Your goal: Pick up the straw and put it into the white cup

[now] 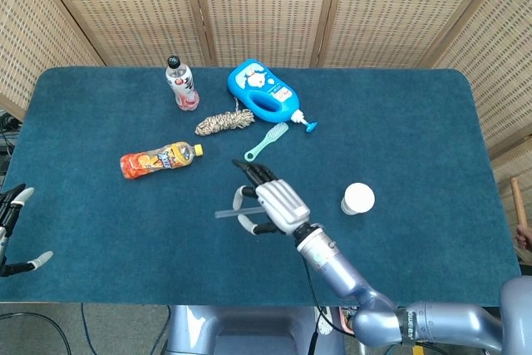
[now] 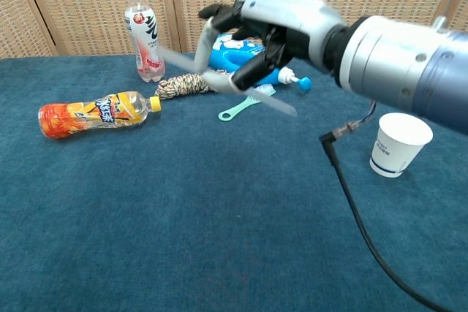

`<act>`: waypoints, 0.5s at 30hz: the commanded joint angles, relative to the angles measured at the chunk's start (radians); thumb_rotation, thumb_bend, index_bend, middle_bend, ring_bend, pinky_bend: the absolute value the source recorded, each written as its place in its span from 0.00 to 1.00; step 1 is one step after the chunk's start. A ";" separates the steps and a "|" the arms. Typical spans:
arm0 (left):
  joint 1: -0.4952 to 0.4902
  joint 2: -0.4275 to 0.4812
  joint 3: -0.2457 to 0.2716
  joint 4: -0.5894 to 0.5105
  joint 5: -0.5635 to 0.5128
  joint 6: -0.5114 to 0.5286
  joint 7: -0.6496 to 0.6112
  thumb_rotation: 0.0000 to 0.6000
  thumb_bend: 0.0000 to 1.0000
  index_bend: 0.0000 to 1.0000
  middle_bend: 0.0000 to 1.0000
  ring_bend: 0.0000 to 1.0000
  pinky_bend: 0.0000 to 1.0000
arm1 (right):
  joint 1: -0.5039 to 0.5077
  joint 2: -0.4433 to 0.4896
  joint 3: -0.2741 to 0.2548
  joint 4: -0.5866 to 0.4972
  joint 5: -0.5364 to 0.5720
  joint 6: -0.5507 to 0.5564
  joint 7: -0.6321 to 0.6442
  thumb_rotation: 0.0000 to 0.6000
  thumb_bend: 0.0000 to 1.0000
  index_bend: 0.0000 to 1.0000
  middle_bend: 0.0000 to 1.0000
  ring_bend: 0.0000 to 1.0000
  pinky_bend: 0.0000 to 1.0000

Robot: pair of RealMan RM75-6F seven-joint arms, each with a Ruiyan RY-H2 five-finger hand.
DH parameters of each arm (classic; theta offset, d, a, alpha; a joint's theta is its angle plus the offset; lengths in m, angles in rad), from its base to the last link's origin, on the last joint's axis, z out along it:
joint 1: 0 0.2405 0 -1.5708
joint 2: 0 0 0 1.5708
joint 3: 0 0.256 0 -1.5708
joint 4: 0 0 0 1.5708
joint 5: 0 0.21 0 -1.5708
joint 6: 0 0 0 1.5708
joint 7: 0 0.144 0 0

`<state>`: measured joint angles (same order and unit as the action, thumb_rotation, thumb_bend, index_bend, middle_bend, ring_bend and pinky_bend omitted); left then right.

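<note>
Right hand (image 2: 274, 23) pinches the straw (image 2: 227, 82) clear of the table; next, carry it to the cup (image 2: 398, 144), off beyond its wrist, and tip it in.

Cup (image 1: 357, 199) right of hand (image 1: 270, 203) holding straw (image 1: 229, 214) above worktop (image 1: 416, 139); behind: upright bottle (image 1: 182, 83), rope (image 1: 224, 121), brush (image 1: 266, 140); lying bottle (image 1: 160, 160) left.
</note>
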<state>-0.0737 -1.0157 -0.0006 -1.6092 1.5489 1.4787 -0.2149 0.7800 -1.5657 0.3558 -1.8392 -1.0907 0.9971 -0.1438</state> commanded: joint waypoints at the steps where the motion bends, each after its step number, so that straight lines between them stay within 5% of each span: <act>1: 0.000 0.000 -0.001 -0.001 -0.002 -0.001 -0.001 1.00 0.10 0.00 0.00 0.00 0.00 | -0.030 0.035 0.041 -0.021 0.058 0.024 0.073 1.00 0.48 0.68 0.00 0.00 0.00; 8: -0.001 0.001 0.000 -0.003 -0.001 -0.003 0.003 1.00 0.10 0.00 0.00 0.00 0.00 | -0.098 0.101 0.097 -0.019 0.147 -0.002 0.281 1.00 0.48 0.68 0.00 0.00 0.00; 15: -0.001 0.002 0.002 -0.005 0.001 -0.003 0.002 1.00 0.10 0.00 0.00 0.00 0.00 | -0.177 0.160 0.083 0.054 0.109 -0.064 0.485 1.00 0.48 0.68 0.00 0.00 0.00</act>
<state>-0.0742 -1.0141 0.0008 -1.6142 1.5495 1.4767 -0.2140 0.6375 -1.4318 0.4411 -1.8203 -0.9640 0.9592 0.2818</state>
